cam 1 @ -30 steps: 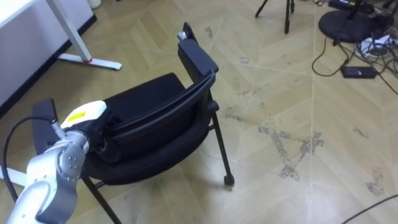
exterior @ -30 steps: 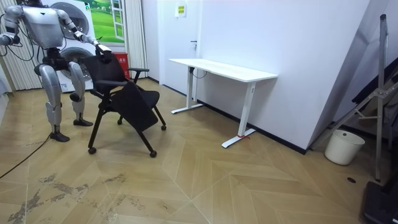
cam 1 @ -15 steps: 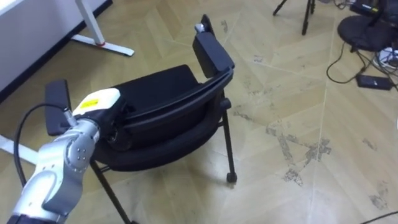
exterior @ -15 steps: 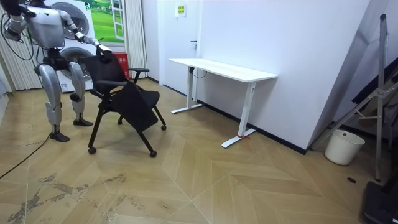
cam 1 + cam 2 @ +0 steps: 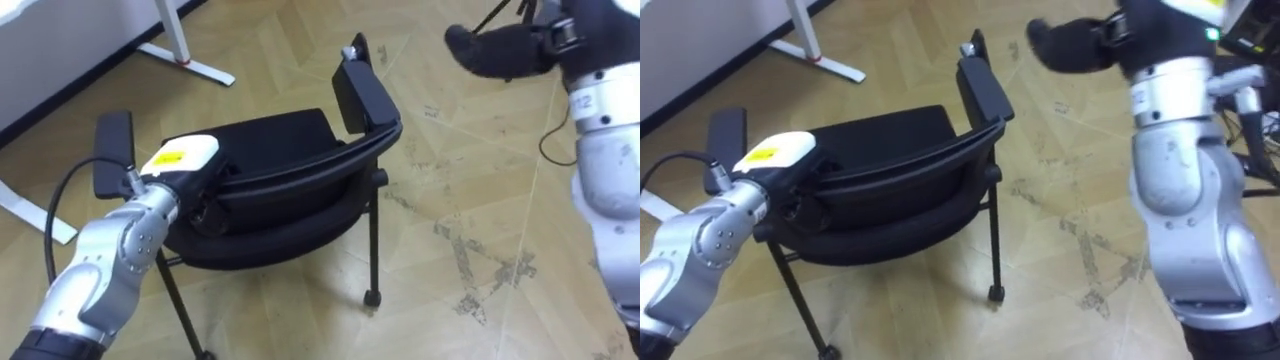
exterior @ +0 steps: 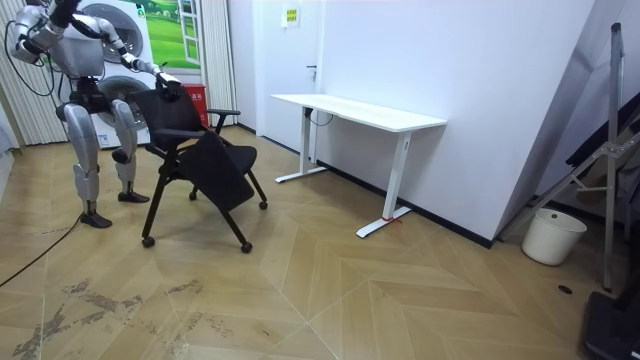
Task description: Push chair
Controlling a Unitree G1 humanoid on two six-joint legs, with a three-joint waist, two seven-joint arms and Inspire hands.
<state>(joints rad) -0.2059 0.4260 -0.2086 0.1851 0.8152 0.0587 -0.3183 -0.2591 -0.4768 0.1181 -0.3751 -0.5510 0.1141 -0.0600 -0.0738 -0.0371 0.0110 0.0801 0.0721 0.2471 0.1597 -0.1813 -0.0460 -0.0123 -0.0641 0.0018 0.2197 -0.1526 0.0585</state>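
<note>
While the left hand [image 5: 180,160] rested on the top edge of the black chair [image 5: 280,150], at its backrest, whether it gripped could not be told. The right hand [image 5: 495,50] hung in the air beyond the armrest [image 5: 365,90], stretched out and holding nothing. The chair stood on the wooden floor [image 5: 450,150] directly before the robot, near the white desk [image 6: 360,110].
</note>
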